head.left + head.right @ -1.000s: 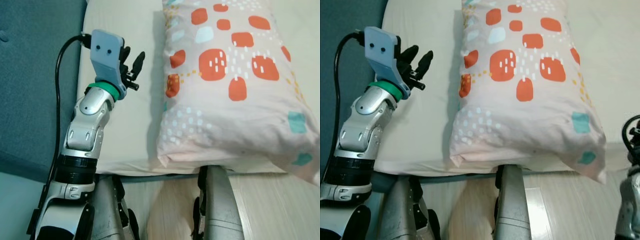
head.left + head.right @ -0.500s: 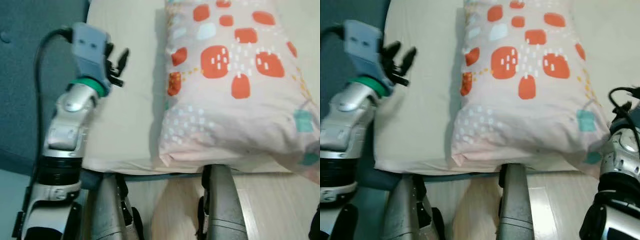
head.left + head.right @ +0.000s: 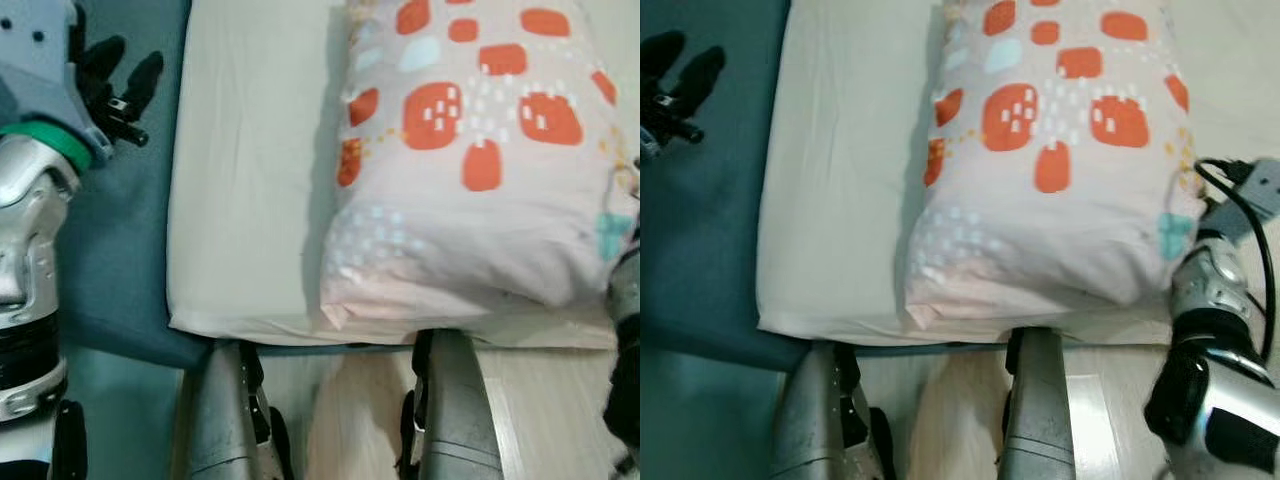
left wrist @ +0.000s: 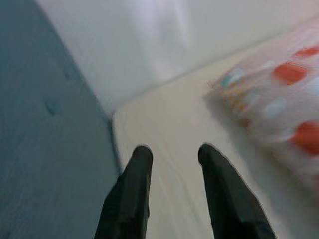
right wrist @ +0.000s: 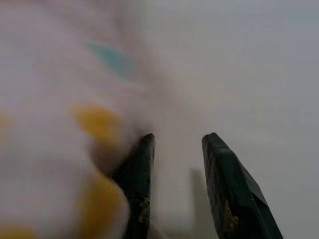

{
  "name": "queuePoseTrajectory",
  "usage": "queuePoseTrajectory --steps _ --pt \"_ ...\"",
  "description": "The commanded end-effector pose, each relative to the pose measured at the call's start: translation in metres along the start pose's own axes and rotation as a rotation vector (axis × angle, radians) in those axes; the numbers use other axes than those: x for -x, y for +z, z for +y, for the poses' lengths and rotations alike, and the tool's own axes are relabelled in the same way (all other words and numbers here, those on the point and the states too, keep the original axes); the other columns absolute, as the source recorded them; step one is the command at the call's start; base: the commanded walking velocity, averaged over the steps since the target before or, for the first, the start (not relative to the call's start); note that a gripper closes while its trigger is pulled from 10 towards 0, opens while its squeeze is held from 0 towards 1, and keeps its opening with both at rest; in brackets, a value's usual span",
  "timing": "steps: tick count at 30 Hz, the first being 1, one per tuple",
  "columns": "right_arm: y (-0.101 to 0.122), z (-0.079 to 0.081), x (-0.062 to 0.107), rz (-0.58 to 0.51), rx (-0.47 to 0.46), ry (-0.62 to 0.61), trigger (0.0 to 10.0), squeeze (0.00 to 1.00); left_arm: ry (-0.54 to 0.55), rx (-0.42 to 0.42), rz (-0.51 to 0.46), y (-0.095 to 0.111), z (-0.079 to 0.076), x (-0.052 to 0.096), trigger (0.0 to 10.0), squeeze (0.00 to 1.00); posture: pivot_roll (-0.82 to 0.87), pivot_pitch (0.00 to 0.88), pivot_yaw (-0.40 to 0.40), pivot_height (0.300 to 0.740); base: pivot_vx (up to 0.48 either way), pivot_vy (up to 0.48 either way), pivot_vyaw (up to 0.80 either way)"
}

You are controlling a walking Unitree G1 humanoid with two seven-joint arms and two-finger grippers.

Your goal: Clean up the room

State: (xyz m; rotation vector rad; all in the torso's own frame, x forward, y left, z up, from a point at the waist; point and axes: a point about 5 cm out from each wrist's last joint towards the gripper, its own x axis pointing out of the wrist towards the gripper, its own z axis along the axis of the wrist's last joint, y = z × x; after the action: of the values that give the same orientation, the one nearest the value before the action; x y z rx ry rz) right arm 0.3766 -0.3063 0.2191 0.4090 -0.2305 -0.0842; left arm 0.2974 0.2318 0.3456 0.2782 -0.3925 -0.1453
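The left end effector (image 3: 118, 78) has swung off the mattress (image 3: 245, 200) to its left edge, fingers apart and empty. The right end effector (image 5: 174, 144), also spread and empty, has come against the pillow (image 3: 470, 150) at its right side, likely to grasp it.

pillow (image 3: 470, 160) | pale pink, orange and teal patches | lying flat | on cream mattress (image 3: 250, 200), near its front edge
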Motion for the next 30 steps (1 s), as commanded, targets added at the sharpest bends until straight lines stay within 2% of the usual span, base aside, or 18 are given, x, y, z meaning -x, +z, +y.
queuePoseTrajectory --steps 1,3,4,5,6,8,9,11,12,14,15,17,18,19,20,21,24,30 --pt "0.004 0.019 -0.007 -0.024 -0.047 0.133 10.0 0.0 -0.008 0.013 -0.004 0.004 0.003 0.005 10.0 0.0 0.13 0.279 0.165 0.545 0.0 0.0 0.0" --pt "0.017 0.062 -0.019 -0.079 -0.105 0.378 10.0 0.0 -0.069 0.07 -0.045 0.015 0.001 0.006 10.0 0.0 0.11 0.261 0.148 0.545 0.0 0.0 0.0" --pt "0.017 0.062 -0.019 -0.079 -0.105 0.378 10.0 0.0 -0.069 0.07 -0.045 0.015 0.001 0.006 10.0 0.0 0.11 0.261 0.148 0.545 0.0 0.0 0.0" --pt "0.022 0.084 -0.023 -0.097 -0.122 0.489 10.0 0.0 -0.108 0.098 -0.068 0.022 -0.001 0.006 10.0 0.0 0.11 0.259 0.147 0.545 0.0 0.0 0.0" --pt "0.022 0.084 -0.023 -0.097 -0.122 0.489 10.0 0.0 -0.108 0.098 -0.068 0.022 -0.001 0.006 10.0 0.0 0.11 0.259 0.147 0.545 0.0 0.0 0.0" --pt "0.027 0.102 -0.025 -0.112 -0.128 0.578 10.0 0.0 -0.141 0.119 -0.088 0.027 -0.003 0.005 10.0 0.0 0.1 0.255 0.145 0.545 0.0 0.0 0.0" --pt "0.033 0.129 -0.029 -0.127 -0.14 0.687 10.0 0.0 -0.182 0.147 -0.108 0.033 -0.004 0.005 10.0 0.0 0.09 0.252 0.143 0.545 0.0 0.0 0.0" --pt "0.032 0.215 -0.027 -0.102 -0.16 0.983 10.0 0.0 -0.251 0.204 -0.154 0.045 -0.006 0.006 10.0 0.0 0.07 0.243 0.14 0.545 0.0 0.0 0.0" --pt "0.032 0.215 -0.027 -0.102 -0.16 0.983 10.0 0.0 -0.251 0.204 -0.154 0.045 -0.006 0.006 10.0 0.0 0.07 0.243 0.14 0.545 0.0 0.0 0.0" --pt "0.007 0.3 0.002 0.011 -0.149 1.331 10.0 0.0 -0.288 0.253 -0.204 0.058 -0.006 0.004 10.0 0.0 0.07 0.234 0.13 0.545 0.0 0.0 0.0" --pt "-0.016 0.335 0.03 0.103 -0.158 1.541 10.0 0.0 -0.298 0.267 -0.244 0.069 -0.003 0.004 10.0 0.0 0.08 0.231 0.124 0.545 0.0 0.0 0.0" --pt "-0.016 0.335 0.03 0.103 -0.158 1.541 10.0 0.0 -0.298 0.267 -0.244 0.069 -0.003 0.004 10.0 0.0 0.08 0.231 0.124 0.545 0.0 0.0 0.0" --pt "-0.034 0.355 0.058 0.175 -0.166 1.735 10.0 0.0 -0.308 0.27 -0.286 0.081 0.001 0.005 10.0 0.0 0.08 0.226 0.111 0.545 0.0 0.0 0.0" --pt "-0.04 0.359 0.081 0.213 -0.2 1.872 10.0 0.0 -0.316 0.261 -0.36 0.102 0.008 0.008 10.0 0.0 0.09 0.223 0.095 0.545 0.0 0.0 0.0" --pt "-0.04 0.359 0.081 0.213 -0.2 1.872 10.0 0.0 -0.316 0.261 -0.36 0.102 0.008 0.008 10.0 0.0 0.09 0.223 0.095 0.545 0.0 0.0 0.0" --pt "-0.041 0.356 0.094 0.227 -0.222 1.941 10.0 0.0 -0.321 0.247 -0.418 0.119 0.014 0.013 10.0 0.0 0.09 0.219 0.091 0.545 0.0 0.0 0.0" --pt "-0.033 0.333 0.094 0.203 -0.212 1.922 10.0 0.0 -0.323 0.219 -0.512 0.147 0.028 0.022 10.0 0.0 0.08 0.212 0.087 0.545 0.0 0.0 0.0" --pt "-0.022 0.309 0.087 0.151 -0.173 1.845 10.0 0.0 -0.329 0.199 -0.543 0.157 0.032 0.026 10.0 0.0 0.06 0.197 0.087 0.545 0.0 0.0 0.0"
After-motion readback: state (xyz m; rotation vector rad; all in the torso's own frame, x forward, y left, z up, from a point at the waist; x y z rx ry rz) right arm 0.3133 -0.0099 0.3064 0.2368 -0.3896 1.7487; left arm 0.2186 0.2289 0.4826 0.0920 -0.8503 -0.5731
